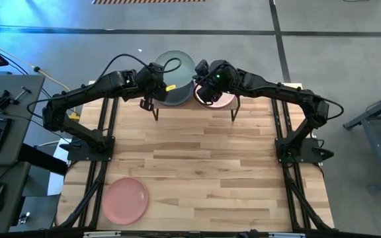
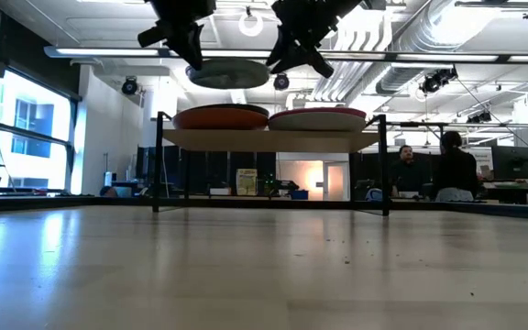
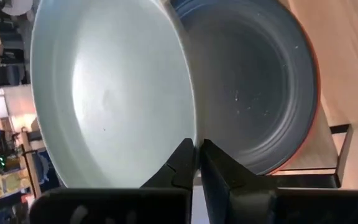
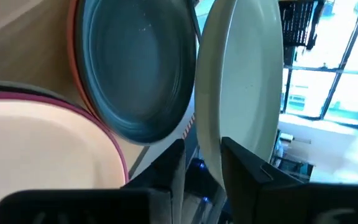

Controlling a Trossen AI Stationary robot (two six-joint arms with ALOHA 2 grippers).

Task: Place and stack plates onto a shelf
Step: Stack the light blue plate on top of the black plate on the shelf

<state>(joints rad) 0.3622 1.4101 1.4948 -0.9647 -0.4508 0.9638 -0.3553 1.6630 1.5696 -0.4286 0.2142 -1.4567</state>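
Fingers [image 3: 185,163] of the left arm pinch the pale teal plate's [image 3: 114,93] rim above the shelf [image 2: 269,139].

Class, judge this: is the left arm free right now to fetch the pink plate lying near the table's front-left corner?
Probably not: the left gripper is shut on the pale plate above the shelf. Otherwise the pink plate lies uncovered.

Count: 2 arms, 1 shelf [image 1: 197,108], 2 plate stacks on it, 1 plate [image 2: 228,73] held above, 1 pink plate [image 1: 125,200] on tabletop.
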